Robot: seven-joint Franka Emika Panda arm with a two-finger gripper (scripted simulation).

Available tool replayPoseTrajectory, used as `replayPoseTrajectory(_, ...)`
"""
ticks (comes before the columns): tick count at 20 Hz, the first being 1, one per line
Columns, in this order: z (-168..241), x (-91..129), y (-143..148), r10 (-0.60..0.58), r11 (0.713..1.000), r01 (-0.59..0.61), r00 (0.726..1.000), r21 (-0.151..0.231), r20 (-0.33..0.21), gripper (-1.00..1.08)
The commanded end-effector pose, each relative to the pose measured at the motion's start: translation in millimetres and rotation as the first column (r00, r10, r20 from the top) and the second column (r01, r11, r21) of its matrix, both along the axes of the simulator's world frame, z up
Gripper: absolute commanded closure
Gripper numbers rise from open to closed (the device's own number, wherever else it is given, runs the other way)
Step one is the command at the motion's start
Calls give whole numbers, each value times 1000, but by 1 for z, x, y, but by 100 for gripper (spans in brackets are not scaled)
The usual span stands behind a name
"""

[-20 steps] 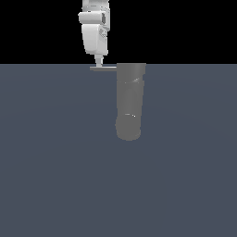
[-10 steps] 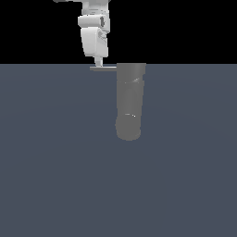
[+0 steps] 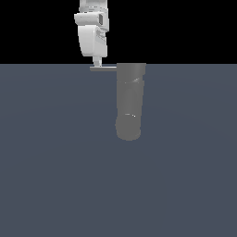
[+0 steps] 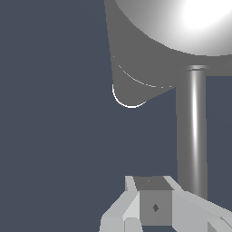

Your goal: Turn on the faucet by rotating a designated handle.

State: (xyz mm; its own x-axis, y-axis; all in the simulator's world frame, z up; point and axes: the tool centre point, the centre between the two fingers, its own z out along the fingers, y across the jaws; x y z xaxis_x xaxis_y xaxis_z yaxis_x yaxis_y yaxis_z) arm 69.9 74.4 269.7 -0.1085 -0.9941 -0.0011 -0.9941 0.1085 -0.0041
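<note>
So we were looking right up close at the faucet [image 4: 149, 50], a fat grey body with a bright glare spot on it and a thin pale seam curving across. The handle [image 4: 195, 131] ran as a slim shiny bar straight out from it toward the gripper. The pale gripper [image 4: 154, 199] sat just beside the bar's near end; we couldn't tell contact. Behind everything was flat slate-blue floor [image 4: 54, 136].

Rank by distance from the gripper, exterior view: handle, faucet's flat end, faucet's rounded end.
From the gripper:
1. Handle: just beneath the fingertip, sticking out toward the exterior view's left.
2. Flat end of the faucet: beside the handle, toward the view's right.
3. Rounded end: lowest in view, farthest.
</note>
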Motion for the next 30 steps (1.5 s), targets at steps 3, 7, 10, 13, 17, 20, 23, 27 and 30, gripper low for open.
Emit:
replayPoseTrajectory(3,0,-14,1,0,1000,0,1000,-1,-5,108)
replayPoseTrajectory(7,0,-26,1,0,1000,0,1000,-1,-5,108)
replayPoseTrajectory(10,0,-34,2,0,1000,0,1000,-1,-5,108)
replayPoseTrajectory(13,0,-43,2,-1,1000,1,1000,-1,-4,108)
replayPoseTrajectory(17,0,-54,3,-1,1000,1,1000,-1,-4,108)
replayPoseTrajectory(20,0,-63,3,-1,1000,1,1000,-1,-4,108)
replayPoseTrajectory(23,0,-72,4,-1,1000,1,1000,-1,-4,108)
replayPoseTrajectory(27,0,-72,1,2,1000,-2,1000,-1,2,108)
replayPoseTrajectory(30,0,-81,-6,1,1000,-1,1000,-1,2,108)
